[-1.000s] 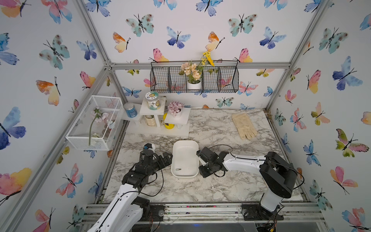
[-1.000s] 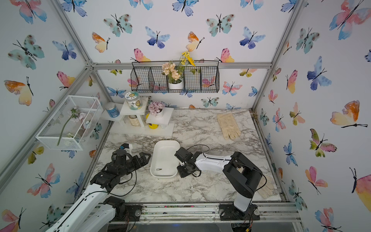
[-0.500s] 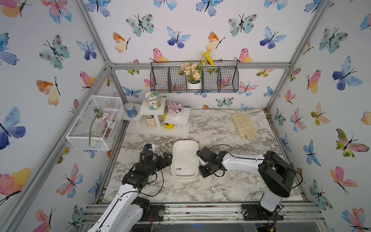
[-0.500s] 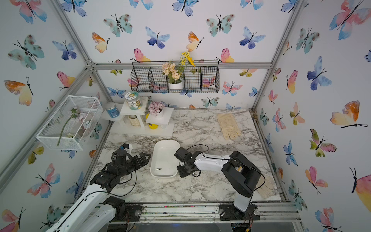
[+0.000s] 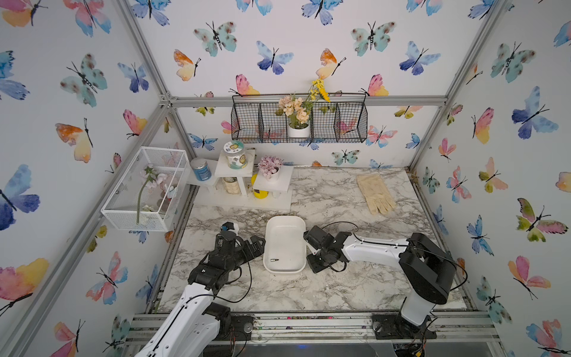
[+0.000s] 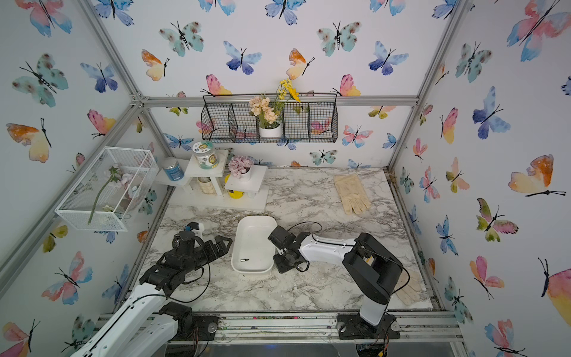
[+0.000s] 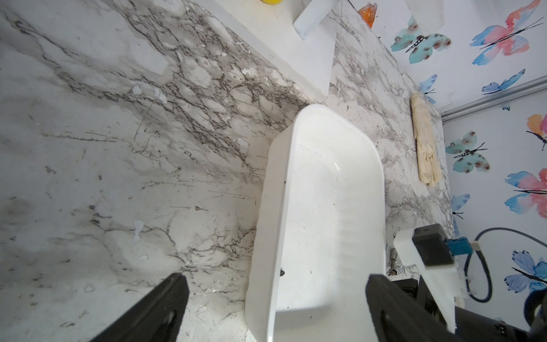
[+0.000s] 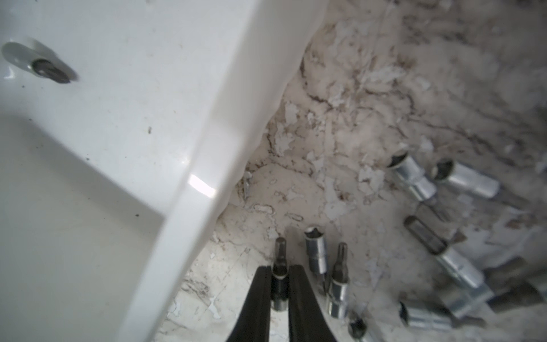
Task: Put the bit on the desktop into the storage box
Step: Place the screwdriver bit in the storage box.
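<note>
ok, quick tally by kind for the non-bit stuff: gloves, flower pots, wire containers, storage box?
gloves: 2
flower pots: 2
wire containers: 2 (black wire basket, white mesh cage)
storage box: 1
total: 7

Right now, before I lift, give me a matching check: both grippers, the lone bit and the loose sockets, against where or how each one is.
Things:
1. left gripper
2. right gripper
3. lone bit
4. loose sockets

States:
A. lying inside the storage box
B. shut on a bit at the desktop
C. open, holding nothing
D. lying free on the desktop

Pairs: 1-C, 2-B, 3-A, 4-D
</note>
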Controlling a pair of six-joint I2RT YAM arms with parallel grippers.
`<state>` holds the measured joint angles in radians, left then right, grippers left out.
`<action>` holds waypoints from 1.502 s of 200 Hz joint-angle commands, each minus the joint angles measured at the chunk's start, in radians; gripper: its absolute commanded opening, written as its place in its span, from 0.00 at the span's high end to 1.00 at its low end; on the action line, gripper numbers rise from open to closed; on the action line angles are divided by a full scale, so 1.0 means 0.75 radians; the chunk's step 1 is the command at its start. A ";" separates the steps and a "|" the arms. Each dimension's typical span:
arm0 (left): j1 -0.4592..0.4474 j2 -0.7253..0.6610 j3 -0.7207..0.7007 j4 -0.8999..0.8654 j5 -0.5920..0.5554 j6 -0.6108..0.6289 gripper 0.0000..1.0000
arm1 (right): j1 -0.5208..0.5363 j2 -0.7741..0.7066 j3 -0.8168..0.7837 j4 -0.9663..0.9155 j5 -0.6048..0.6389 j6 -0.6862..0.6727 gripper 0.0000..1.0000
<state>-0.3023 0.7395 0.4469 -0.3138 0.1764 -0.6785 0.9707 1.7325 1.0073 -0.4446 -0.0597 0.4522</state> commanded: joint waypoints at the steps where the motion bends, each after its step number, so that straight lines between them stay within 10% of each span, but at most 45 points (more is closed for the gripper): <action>1: 0.007 -0.008 0.000 -0.021 -0.034 0.004 0.01 | 0.011 -0.072 0.050 -0.089 0.089 0.002 0.87; 98: 0.009 -0.004 0.017 -0.063 -0.078 0.016 0.01 | 0.011 -0.170 0.272 -0.141 0.135 -0.100 0.86; 300: 0.012 -0.051 -0.016 -0.065 -0.046 0.010 0.01 | 0.011 0.486 0.739 -0.002 -0.029 -0.225 0.76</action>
<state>-0.3000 0.7078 0.4469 -0.3645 0.1364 -0.6762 0.9707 2.0727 1.5330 -0.4522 -0.0681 0.2932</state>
